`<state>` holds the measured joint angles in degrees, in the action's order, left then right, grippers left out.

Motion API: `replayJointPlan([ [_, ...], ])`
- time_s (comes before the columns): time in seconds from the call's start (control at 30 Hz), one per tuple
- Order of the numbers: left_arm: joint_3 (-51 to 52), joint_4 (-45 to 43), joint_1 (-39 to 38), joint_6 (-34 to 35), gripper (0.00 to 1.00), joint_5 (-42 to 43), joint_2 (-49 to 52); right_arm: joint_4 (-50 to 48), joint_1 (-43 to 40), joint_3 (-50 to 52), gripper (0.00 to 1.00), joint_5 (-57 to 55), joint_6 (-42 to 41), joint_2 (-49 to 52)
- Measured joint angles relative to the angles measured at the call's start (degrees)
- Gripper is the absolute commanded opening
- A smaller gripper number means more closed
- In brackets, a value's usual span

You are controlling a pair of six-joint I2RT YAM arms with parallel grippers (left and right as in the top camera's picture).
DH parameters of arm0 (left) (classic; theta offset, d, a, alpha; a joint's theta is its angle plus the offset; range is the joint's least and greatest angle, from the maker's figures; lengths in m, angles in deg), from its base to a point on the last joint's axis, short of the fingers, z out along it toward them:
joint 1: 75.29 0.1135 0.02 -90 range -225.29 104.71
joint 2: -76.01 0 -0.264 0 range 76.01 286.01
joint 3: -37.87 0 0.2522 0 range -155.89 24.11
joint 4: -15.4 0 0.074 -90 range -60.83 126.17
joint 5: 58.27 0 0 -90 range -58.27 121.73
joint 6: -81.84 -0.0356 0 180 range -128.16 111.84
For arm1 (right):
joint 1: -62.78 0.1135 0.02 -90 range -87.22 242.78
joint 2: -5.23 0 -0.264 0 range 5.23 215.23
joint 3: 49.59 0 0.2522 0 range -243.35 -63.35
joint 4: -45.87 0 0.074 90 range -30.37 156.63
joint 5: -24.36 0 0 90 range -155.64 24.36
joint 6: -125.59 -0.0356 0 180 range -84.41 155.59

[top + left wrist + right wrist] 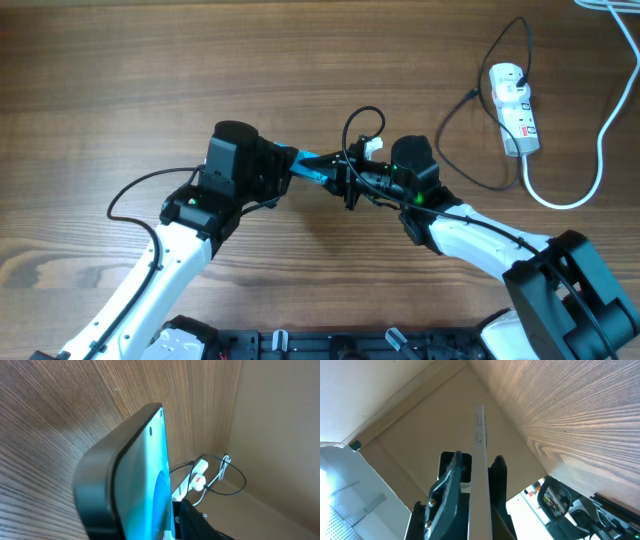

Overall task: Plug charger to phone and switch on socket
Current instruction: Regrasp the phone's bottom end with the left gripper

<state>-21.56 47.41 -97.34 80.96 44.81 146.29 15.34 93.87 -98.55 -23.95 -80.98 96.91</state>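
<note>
The phone (312, 166), with its turquoise screen, is held above the table between the two arms. My left gripper (288, 163) is closing on its left end; in the left wrist view the phone (145, 475) shows edge-on and close. My right gripper (343, 180) is shut on its right end; in the right wrist view the thin silver edge of the phone (480, 455) runs between the two black fingers. The charger, a black cable (358, 118), lies looped beside the socket (514, 109) at the far right. Its plug end is hidden.
A thick white cord (600, 150) curves from the socket to the table's top right edge. The socket also shows far off in the left wrist view (196, 476) with the black cable (235, 482) looped beside it. The arm bases stand along the front edge.
</note>
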Motion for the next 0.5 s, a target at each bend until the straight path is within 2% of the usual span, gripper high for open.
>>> replayJointPlan([
  [0.1,0.15,-0.11,-0.02,2.03,0.04,0.02,0.0,0.02,0.0,-0.11,0.04,-0.37,-1.14,0.0],
  [0.2,0.2,-0.68,0.02,5.07,0.04,-0.02,0.0,-0.11,0.0,-0.11,0.05,-0.83,-2.99,-0.02],
  [0.3,0.22,-0.9,0.02,5.68,0.04,0.02,0.0,-0.11,0.0,-0.11,0.18,-0.83,-3.26,-0.02],
  [0.43,0.44,-2.54,0.7,5.53,0.04,1.9,0.07,1.16,0.13,-0.44,0.28,-0.5,-1.68,-0.13],
  [0.5,0.52,-2.43,2.25,4.15,0.04,4.26,0.22,3.08,0.39,-0.85,0.37,-0.42,-0.31,-0.17],
])
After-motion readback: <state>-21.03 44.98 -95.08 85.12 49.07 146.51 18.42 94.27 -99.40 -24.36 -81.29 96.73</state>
